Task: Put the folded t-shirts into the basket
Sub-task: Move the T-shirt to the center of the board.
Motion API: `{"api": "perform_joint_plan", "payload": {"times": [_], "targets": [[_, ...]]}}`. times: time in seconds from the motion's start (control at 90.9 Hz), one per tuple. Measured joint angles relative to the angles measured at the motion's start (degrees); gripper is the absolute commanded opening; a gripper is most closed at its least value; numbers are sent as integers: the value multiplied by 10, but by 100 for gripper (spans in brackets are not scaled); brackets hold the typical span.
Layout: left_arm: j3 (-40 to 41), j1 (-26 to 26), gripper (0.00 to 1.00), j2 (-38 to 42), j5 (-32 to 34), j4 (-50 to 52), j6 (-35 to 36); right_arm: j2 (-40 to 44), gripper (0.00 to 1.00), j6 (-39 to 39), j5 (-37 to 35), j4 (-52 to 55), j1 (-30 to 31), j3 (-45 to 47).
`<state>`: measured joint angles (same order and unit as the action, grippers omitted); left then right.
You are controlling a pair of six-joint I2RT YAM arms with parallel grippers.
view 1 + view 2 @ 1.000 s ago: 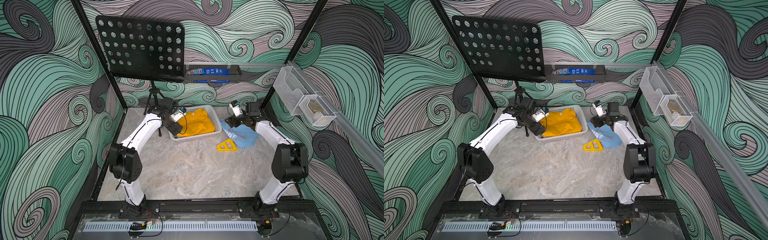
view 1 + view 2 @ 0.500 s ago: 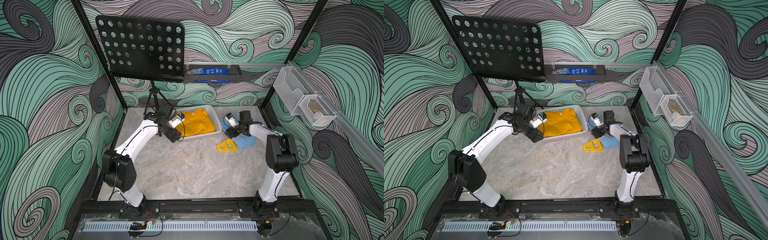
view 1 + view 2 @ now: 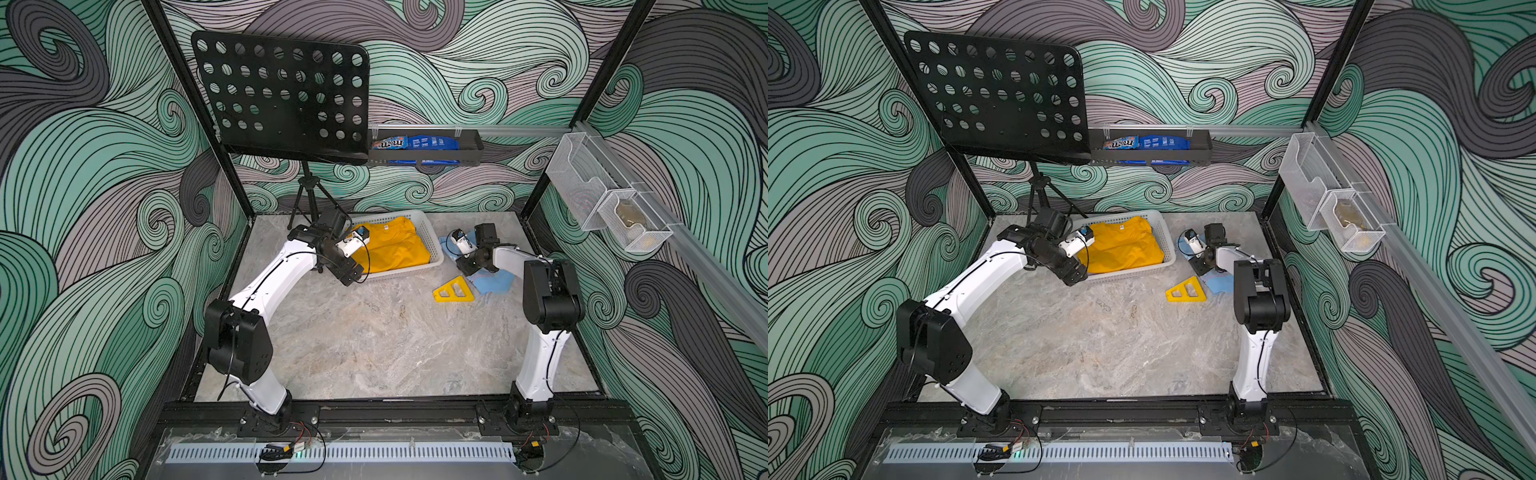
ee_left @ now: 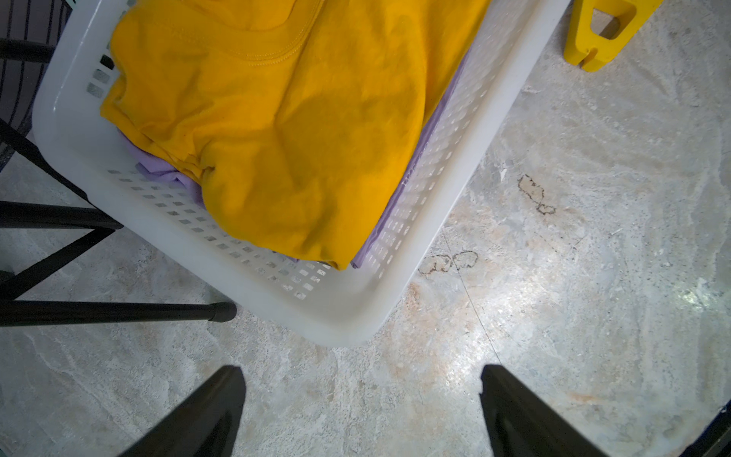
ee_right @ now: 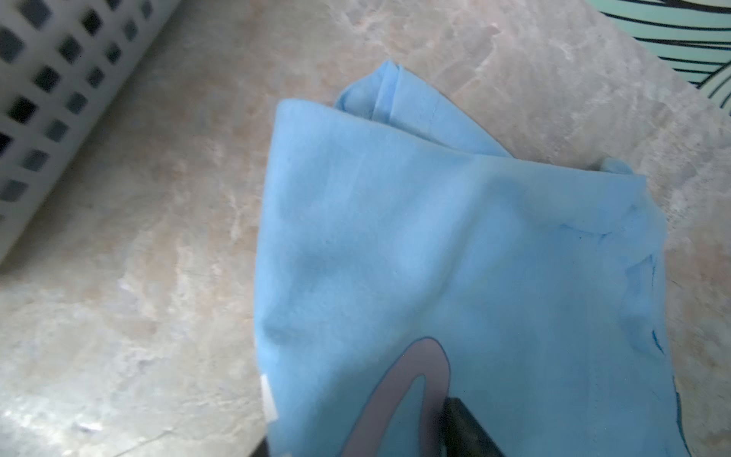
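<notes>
Left gripper [image 4: 360,374] is wide open with nothing in it, hanging over bare table [image 4: 553,316] just off a corner of the basket [image 4: 356,316]. The right gripper [image 3: 467,266] is down on the blue shirt [image 5: 435,237]. The wrist view shows one dark finger [image 5: 466,427] on top of the cloth, but honestly I can't tell if it's actually clamped on it or just resting there.

Shirts I can count: three. Two are in the basket, with the yellow shirt [image 4: 296,138] on top and the lilac shirt [image 4: 166,174] peeking out underneath along its edges. The blue one is out on the table, beside the basket on the robot's right.

Writing: the blue shirt's print only shows as a greyish curved loop with a dark outline, so nothing readable. Nothing legible on the yellow or lilac one either. The only label I can make out is on the snack packs [image 3: 415,143] in the black tray [image 3: 469,156] on the back wall, where one wrapper looks like "m&m's".

Other stuff: one yellow triangle piece [image 3: 453,291] right next to the blue shirt, one black music stand [image 3: 282,95] behind the basket, and two mesh holders [image 3: 582,183] on the side wall.
</notes>
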<state>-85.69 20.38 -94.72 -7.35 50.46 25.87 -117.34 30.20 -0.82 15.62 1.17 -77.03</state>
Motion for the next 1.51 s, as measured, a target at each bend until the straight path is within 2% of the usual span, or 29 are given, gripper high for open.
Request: {"api": "perform_joint_plan", "payload": {"times": [0.242, 0.33, 0.55, 0.792, 0.924, 1.2, 1.365, 1.508], "targets": [[21, 0, 96, 5, 1, -1, 0, 32, 10, 30, 1, -4, -52, 37], [34, 0, 96, 12, 3, -2, 1, 68, 3, 43, 8, 1, -74, 66], [61, 0, 96, 27, 11, -5, 3, 195, 0, 75, 48, 21, -113, 151], [87, -1, 96, 35, 24, -16, 4, 324, 0, 84, 124, 80, -90, 214], [90, -4, 96, 35, 29, -17, 4, 388, 0, 82, 138, 101, -27, 238], [90, -19, 96, 39, 37, -16, 0, 460, 0, 78, 122, 118, 203, 253], [90, -40, 96, 39, 38, -15, -9, 454, 0, 78, 80, 109, 356, 252], [90, -64, 96, 39, 37, -11, -16, 403, 0, 80, 30, 101, 469, 248]]}}
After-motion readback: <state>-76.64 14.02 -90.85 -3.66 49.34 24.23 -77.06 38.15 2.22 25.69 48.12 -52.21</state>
